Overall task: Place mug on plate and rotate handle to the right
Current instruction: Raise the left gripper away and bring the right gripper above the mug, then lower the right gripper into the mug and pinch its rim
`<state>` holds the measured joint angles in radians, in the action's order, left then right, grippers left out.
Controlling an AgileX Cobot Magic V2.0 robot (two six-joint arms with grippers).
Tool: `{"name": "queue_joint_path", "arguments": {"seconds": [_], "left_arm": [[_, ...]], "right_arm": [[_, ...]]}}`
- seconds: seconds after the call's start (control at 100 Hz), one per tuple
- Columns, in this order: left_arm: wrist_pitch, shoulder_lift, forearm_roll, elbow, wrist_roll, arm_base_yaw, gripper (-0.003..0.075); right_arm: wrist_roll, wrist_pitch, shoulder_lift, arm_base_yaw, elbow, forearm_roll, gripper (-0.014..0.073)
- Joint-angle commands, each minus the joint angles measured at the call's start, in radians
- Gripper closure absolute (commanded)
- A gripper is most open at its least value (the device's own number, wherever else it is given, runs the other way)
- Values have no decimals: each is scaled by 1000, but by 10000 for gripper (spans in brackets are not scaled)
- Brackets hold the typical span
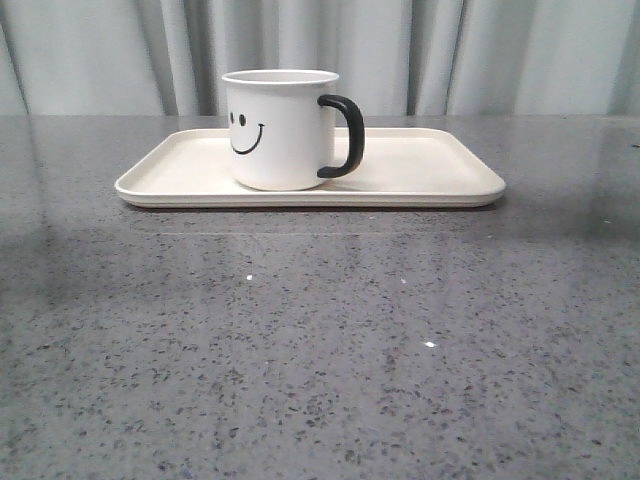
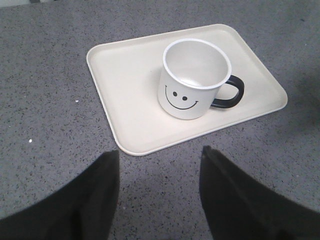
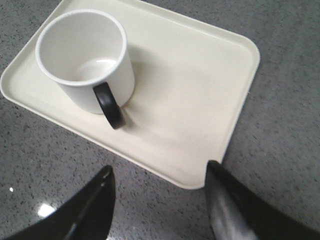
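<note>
You see the mug (image 1: 278,130) upright on the plate (image 1: 430,180), handle (image 1: 345,137) pointing right, but task apparently not yet complete, left gripper (image 2: 160,192) and right gripper (image 3: 160,197) spread wide, empty.

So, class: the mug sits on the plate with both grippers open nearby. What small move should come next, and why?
Probably to grip the mug's rim by the handle and finish turning it: it stands upright on the plate and its handle points only roughly right in the front view. The left gripper and right gripper are open and touching nothing, so I would bring one in to the mug, above the plate.
</note>
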<state>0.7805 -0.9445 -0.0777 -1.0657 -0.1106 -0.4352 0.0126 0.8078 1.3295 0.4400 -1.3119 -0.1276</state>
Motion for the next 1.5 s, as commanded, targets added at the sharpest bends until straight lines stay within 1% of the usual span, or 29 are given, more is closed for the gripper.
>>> {"name": "queue_joint_path", "arguments": {"seconds": [0.0, 0.2, 0.35, 0.66, 0.87, 1.17, 1.24, 1.31, 1.32, 1.33, 1.47, 1.49], "left_arm": [[-84, 56, -21, 2, -2, -8, 355], [-78, 109, -35, 14, -2, -8, 355], [-70, 114, -50, 14, -2, -8, 355], [-70, 114, -50, 14, -2, -8, 355], [-70, 114, -50, 14, -2, -8, 355], [-70, 114, -50, 14, -2, -8, 355], [-70, 114, -50, 14, -2, -8, 355], [-70, 114, -50, 14, -2, -8, 355], [-70, 114, -50, 14, -2, -8, 355], [-70, 114, -50, 14, -2, -8, 355], [-70, 114, -50, 14, -2, -8, 355], [-70, 114, -50, 14, -2, -8, 355]], "right_arm": [[-13, -37, 44, 17, -94, -9, 181], [-19, 4, 215, 47, -267, -9, 181], [-20, 43, 332, 50, -398, -19, 181], [-50, 127, 511, 53, -634, -36, 181], [-71, 165, 595, 62, -716, -36, 181], [-80, 184, 648, 62, -718, -35, 186], [-82, 188, 651, 62, -717, -35, 234], [-83, 192, 653, 62, -717, -35, 321], [-84, 192, 653, 62, -717, -35, 351], [-84, 192, 653, 62, -717, -35, 351], [-85, 201, 653, 62, -717, -35, 578], [-85, 202, 653, 62, -717, -35, 596]]}}
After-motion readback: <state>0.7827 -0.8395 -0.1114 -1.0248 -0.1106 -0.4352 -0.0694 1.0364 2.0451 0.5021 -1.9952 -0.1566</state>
